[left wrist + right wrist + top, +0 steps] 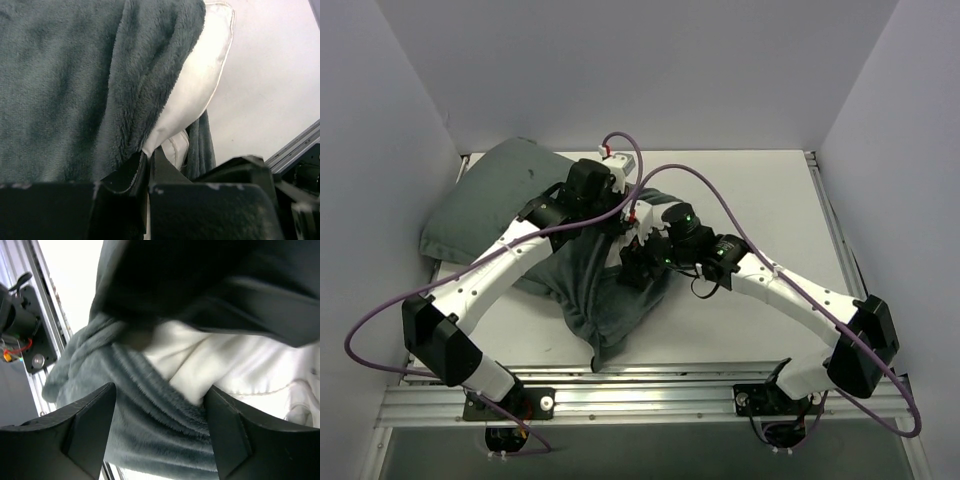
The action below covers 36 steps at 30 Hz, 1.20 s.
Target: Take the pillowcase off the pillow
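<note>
On white table [760, 300], centre-left: pillowcase [485, 205], grey-green plush side out, far end plump by back-left corner, near end bunched + hanging twd front edge under both arms. Inside it: pillow [240, 365], white corner poking out at hem. L gripper [148, 170]: clamped shut on pillow corner, right at hem. R gripper [160, 392]: spread wide, gripping nothing, straddling plush fold + pillow.

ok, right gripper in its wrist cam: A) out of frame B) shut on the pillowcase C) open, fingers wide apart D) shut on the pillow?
C: the right gripper has its fingers wide apart, with the grey pillowcase and the white pillow showing between them.
</note>
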Each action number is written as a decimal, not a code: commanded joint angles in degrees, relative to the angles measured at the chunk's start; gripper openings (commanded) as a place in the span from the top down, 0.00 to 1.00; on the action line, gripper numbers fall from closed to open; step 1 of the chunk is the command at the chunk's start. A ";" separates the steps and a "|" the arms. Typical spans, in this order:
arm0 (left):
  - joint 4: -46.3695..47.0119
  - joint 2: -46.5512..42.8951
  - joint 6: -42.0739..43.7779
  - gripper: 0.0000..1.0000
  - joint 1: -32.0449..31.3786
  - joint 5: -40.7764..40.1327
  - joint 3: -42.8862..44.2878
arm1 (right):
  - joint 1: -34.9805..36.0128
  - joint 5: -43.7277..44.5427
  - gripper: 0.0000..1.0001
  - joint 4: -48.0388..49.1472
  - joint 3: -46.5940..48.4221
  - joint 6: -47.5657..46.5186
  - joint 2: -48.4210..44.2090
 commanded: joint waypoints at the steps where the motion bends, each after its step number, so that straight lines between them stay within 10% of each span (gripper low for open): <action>1: 7.41 1.15 1.71 0.98 1.88 -3.16 8.07 | 3.94 -3.72 0.37 -4.66 -0.79 -1.16 0.50; 14: 12.59 8.01 -4.52 0.98 2.05 -10.61 14.42 | 12.38 -5.12 1.00 -3.87 -4.93 0.34 4.46; 36: 19.01 21.02 -12.97 0.98 7.15 -37.61 32.87 | 14.49 -12.25 1.00 -11.60 -8.43 0.78 -3.54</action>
